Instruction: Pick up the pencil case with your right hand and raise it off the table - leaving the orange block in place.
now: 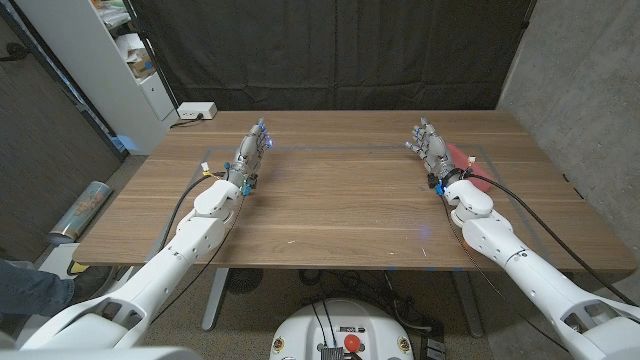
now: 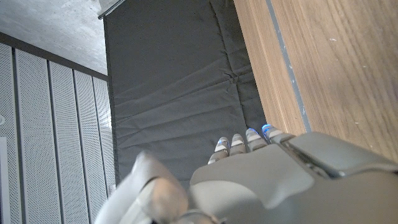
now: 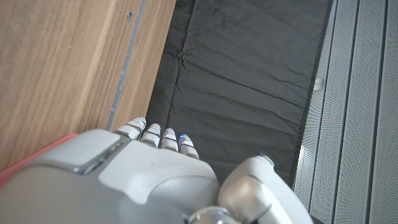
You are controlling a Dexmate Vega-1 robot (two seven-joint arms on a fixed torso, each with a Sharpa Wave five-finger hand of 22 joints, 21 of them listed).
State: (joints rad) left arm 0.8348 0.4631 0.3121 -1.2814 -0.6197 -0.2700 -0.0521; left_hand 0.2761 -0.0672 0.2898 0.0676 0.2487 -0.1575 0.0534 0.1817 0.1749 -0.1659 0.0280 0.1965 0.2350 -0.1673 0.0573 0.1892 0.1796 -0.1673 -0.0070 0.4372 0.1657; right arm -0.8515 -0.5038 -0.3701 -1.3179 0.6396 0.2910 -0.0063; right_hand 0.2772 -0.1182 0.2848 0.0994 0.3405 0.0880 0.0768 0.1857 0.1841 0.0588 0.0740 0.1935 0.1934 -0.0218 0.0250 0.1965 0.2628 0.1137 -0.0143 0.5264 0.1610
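Note:
A red, flat thing [image 1: 473,166], apparently the pencil case, lies on the wooden table [image 1: 340,210] just to the outer side of my right hand [image 1: 432,148] and wrist, which partly hide it. Its red edge [image 3: 15,169] also peeks out beside the palm of my right hand [image 3: 124,180] in the right wrist view. That hand holds nothing, its fingers stretched toward the table's far edge. My left hand [image 1: 253,150] stands likewise on the table's left side, fingers extended and empty; its palm [image 2: 261,180] shows in the left wrist view.
Thin blue tape lines [image 1: 330,148] mark a rectangle on the table between the hands. A white power strip [image 1: 196,111] lies at the far left corner. A white shelf [image 1: 120,60] stands beyond it, a black curtain [image 1: 340,50] behind, a concrete wall [image 1: 580,80] to the right.

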